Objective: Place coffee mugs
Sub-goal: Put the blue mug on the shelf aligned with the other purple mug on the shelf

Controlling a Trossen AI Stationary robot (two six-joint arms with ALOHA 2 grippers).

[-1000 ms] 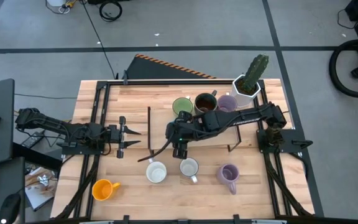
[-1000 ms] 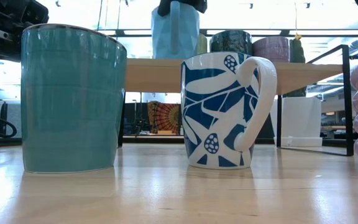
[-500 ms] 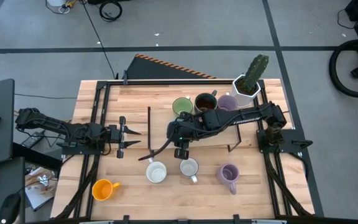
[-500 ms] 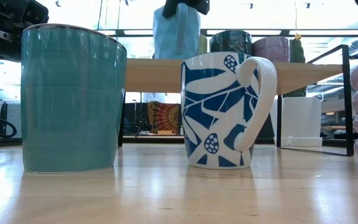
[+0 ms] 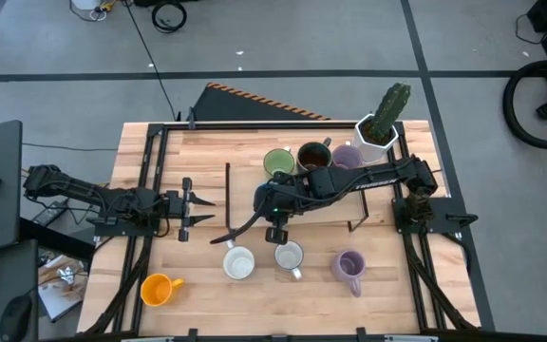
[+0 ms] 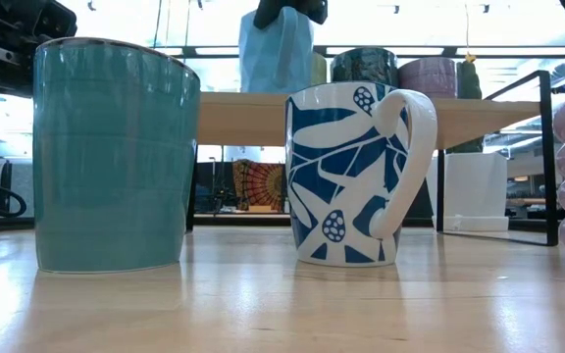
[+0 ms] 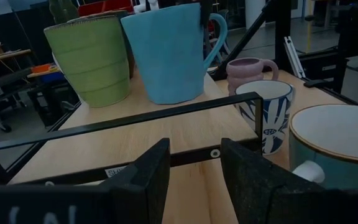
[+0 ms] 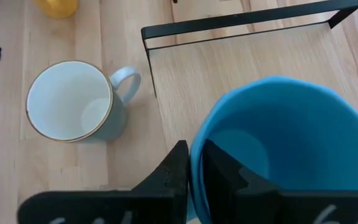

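Right gripper point(image 8: 194, 169) pinches the rim of the sky-blue ceramic mug point(image 8: 278, 149) on the low black-framed wooden shelf point(image 7: 185, 130).
One finger sits inside the wall, one outside, likely for a steady lift; the left gripper point(image 5: 196, 206) waits apart, partly open and empty.

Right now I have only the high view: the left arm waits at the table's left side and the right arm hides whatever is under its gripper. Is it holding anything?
Observer: Yes. In the right wrist view the right gripper is shut on the rim of the blue mug, one finger inside and one outside.
Operator: Is that mug in the air or set down?
Observer: Set down. The left wrist view shows its base on the raised wooden shelf, beside the green mug.
Operator: The middle mug in the front row looks plain white from above. Is it?
Observer: No. In the low view the white mug has a blue leaf pattern on its side.
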